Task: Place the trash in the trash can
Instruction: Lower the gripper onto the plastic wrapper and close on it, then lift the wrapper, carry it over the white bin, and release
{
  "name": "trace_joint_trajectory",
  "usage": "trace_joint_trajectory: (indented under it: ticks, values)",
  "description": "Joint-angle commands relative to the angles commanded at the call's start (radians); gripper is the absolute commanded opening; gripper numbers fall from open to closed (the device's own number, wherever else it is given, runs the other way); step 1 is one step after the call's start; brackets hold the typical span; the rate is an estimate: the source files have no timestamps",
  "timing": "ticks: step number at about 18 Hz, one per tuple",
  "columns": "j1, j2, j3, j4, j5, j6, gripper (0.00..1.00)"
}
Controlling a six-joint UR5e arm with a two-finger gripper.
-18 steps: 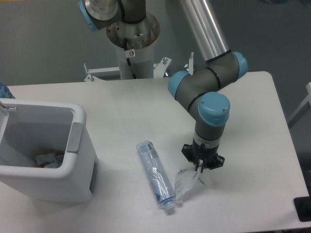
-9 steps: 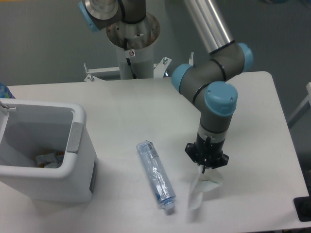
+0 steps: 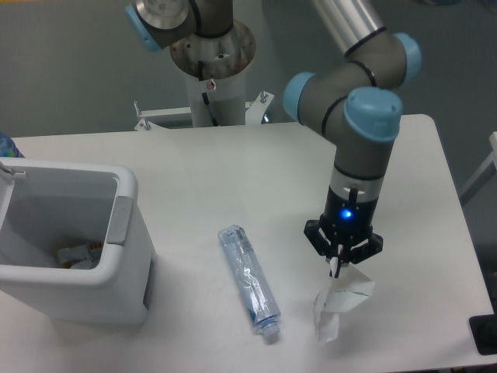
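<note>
The crushed clear bluish bottle (image 3: 248, 279) lies on the white table, cap end toward the front edge. My gripper (image 3: 338, 266) points down at the right of the bottle and is shut on the crumpled white paper (image 3: 337, 305), which hangs from the fingertips above the table. The white trash can (image 3: 70, 237) stands at the left with its grey tab (image 3: 119, 221) facing the bottle; some scraps lie inside it.
The arm's base column (image 3: 213, 70) stands at the back of the table. A dark object (image 3: 484, 334) sits past the table's front right corner. A blue object (image 3: 5, 144) peeks in at the left edge behind the bin.
My gripper has moved right and a little toward the front, lifting the paper off the table. The bottle and bin have not moved.
</note>
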Motion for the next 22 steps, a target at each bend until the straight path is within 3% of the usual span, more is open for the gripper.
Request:
trace_joint_trajectory:
  ticks: [13, 22]
  values:
    - [-0.172, 0.189, -0.005, 0.000, -0.134, -0.117, 0.00]
    - [-0.340, 0.273, -0.064, -0.002, -0.134, -0.138, 0.00]
